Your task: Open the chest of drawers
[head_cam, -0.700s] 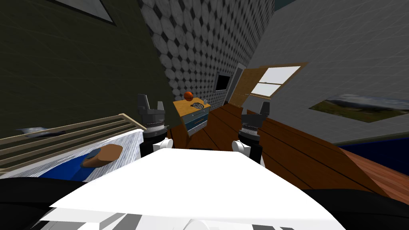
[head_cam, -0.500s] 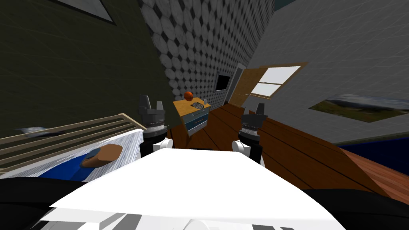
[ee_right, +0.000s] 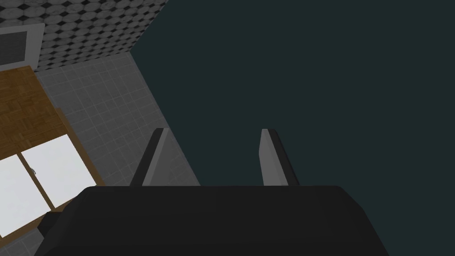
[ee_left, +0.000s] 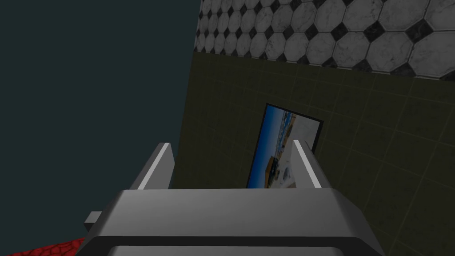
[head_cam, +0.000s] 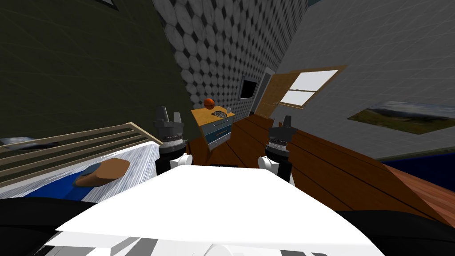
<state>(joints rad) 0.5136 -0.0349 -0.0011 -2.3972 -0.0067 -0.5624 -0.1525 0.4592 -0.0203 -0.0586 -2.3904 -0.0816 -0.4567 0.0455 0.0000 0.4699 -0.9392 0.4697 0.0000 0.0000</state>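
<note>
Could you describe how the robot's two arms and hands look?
Left hand and right hand look alike: two thin, light grey, blade-like fingers on a dark grey box. Below it, a ribbed silver ring, then a black forearm with white rounded caps.

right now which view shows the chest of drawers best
Head view: the chest stands ahead by the tiled wall, its top and drawer fronts in sight. Both wrist cameras point upward, away from it.
</note>
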